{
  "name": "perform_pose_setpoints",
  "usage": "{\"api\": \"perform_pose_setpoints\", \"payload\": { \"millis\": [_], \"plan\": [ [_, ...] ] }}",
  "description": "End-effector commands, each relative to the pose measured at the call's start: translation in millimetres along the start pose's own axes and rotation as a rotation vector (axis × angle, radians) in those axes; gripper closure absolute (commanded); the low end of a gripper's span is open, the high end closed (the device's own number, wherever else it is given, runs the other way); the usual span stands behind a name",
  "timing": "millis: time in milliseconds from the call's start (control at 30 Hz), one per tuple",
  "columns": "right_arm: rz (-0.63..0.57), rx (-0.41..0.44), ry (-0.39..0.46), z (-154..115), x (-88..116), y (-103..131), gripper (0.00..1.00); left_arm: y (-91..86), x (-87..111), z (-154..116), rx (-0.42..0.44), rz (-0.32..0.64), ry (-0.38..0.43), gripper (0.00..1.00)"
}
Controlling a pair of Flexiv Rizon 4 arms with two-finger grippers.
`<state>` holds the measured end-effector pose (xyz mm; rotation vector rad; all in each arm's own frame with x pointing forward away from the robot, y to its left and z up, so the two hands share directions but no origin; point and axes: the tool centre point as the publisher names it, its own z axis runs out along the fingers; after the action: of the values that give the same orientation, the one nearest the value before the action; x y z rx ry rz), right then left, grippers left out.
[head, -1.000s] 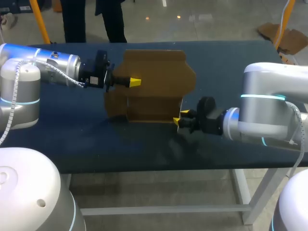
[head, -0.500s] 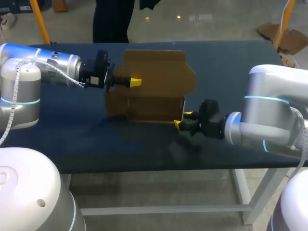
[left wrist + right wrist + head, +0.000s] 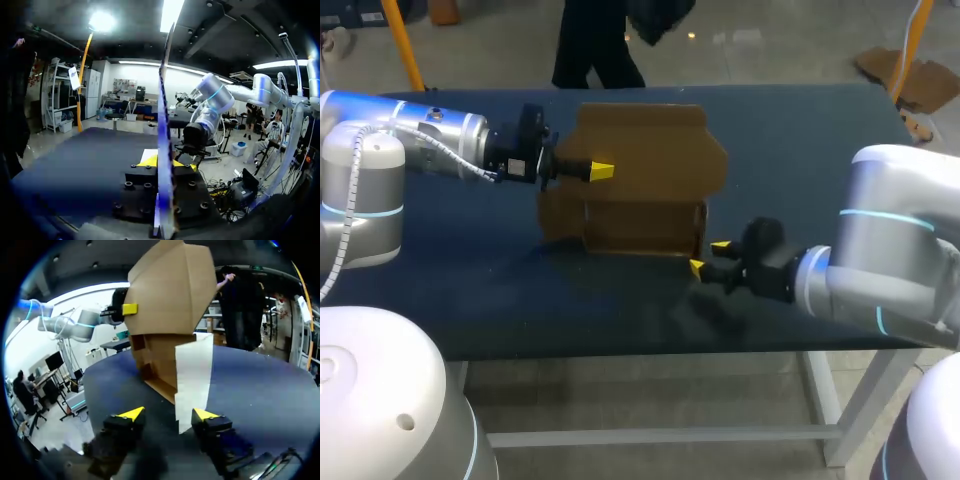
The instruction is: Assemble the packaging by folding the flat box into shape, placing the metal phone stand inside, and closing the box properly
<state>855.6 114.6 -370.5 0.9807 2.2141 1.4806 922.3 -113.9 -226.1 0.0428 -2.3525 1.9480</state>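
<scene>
Pinches the brown half-folded cardboard box upright at frame centre with the left gripper, likely to steady it for folding, and hovers the right gripper, fingers spread, just beside its lower-right corner.

I run two arms with rounded silver-white shells. The left arm has a glowing blue ring at one joint, a thinner cyan band lower down and a white spiral-wrapped cable along its side. The right arm has two thin cyan bands. Each wrist narrows into black hardware. The left tool sits on a black plate studded with round screws, and the right tool has black fingers capped with bright yellow wedge tips.
</scene>
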Motion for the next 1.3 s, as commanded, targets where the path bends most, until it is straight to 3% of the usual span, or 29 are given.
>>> {"api": "perform_pose_setpoints", "payload": {
  "millis": [33, 267, 533, 733, 1000, 1300],
  "plan": [
    [-0.010, -0.022, -0.007, -18, 0, -3, 0.35, 2.9, -0.8, 1, 0.000, 0.000, 0.003, 1.00],
    [-0.029, -0.035, 0.028, -40, -9, -4, 0.36, 2.9, -0.8, 1, 0.000, 0.000, 0.003, 1.00],
    [-0.075, -0.037, 0.071, -52, -34, -2, 0.38, 2.9, -0.8, 1, 0.000, 0.000, 0.003, 1.00],
    [-0.128, -0.015, 0.126, -44, -50, 2, 0.41, 2.9, -0.8, 1, 0.000, 0.000, 0.003, 1.00],
    [-0.194, 0.012, 0.234, -26, -64, 9, 0.54, 2.9, -0.8, 1, 0.000, 0.000, 0.003, 1.00],
    [-0.246, 0.031, 0.319, -5, -64, 14, 0.50, 2.9, -0.8, 1, 0.000, 0.000, 0.003, 1.00]
  ]
}}
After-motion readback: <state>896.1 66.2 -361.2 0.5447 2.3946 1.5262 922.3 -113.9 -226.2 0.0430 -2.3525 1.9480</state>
